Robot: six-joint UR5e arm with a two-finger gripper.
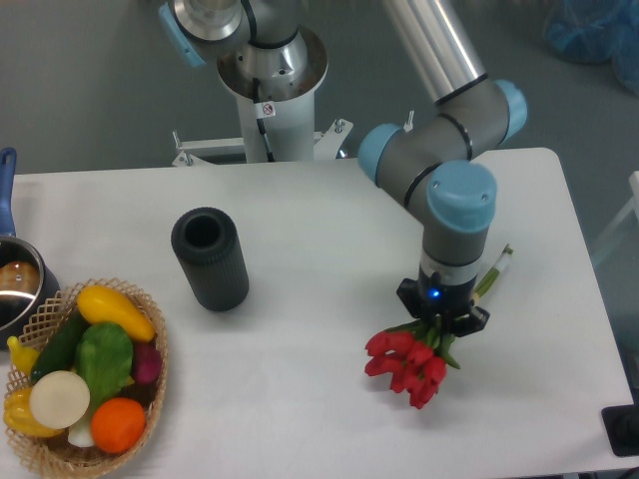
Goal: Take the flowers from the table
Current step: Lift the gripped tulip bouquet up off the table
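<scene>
flowers [407,366] are at the right part of the white table [319,339], red heads pointing to the front edge, stems [496,271] going back right. the claw [440,321] stands directly over the leaves, hiding its fingers; i cannot tell if it grips. a small sticker [266,109] on the robot base is unreadable.

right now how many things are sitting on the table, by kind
flowers: 0 or 1, i cannot tell if the bunch is held in the gripper
black cylinder: 1
basket of vegetables: 1
pot: 1, partly cut off at the left edge
total: 3 on the table, without counting the flowers
</scene>
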